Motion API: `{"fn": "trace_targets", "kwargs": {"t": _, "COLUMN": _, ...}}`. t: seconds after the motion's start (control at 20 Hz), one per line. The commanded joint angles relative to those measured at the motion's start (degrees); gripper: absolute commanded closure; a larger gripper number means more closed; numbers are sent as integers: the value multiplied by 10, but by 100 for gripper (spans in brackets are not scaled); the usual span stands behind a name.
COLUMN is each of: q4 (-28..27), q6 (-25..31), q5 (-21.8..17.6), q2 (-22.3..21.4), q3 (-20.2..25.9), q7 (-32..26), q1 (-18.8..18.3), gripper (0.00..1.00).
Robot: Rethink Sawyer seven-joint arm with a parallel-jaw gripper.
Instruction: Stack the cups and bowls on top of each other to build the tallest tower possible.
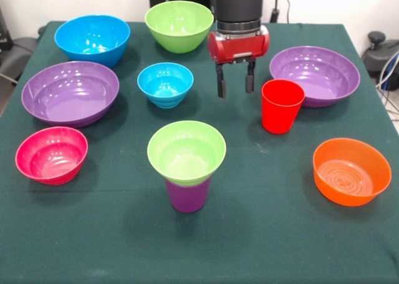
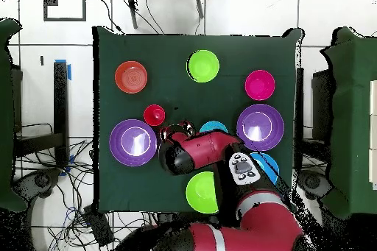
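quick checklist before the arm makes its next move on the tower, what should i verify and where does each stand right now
1. Gripper empty and open: ok, its fingers hang apart with nothing between them.
2. Red cup upright and free to grasp: ok, it stands alone beside the gripper, mouth up.
3. Gripper lined up over the red cup: not ok, in the front view it hangs to one side of the cup.
4. Tower base sound: ok, the small green bowl sits level in the purple cup.
5. Room around the tower: ok, bare cloth on every side.
6. Clearance to the small blue bowl: ok, the front view shows a clear gap between it and the fingers.
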Motion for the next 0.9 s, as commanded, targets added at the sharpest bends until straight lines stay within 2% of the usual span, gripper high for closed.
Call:
{"fn": "trace_targets", "kwargs": {"t": 0.05, "q4": 27, "q6": 32, "q5": 5, "q2": -29, "q3": 25, "q7": 48, "q1": -27, "gripper": 0}}
{"fn": "trace_targets", "kwargs": {"t": 0.35, "q4": 40, "q6": 82, "q5": 21, "q2": -69, "q3": 61, "q7": 23, "q1": -54, "gripper": 0}}
{"fn": "trace_targets", "kwargs": {"t": 0.9, "q4": 38, "q6": 163, "q5": 79, "q2": -118, "q3": 87, "q7": 16, "q1": -38, "gripper": 0}}
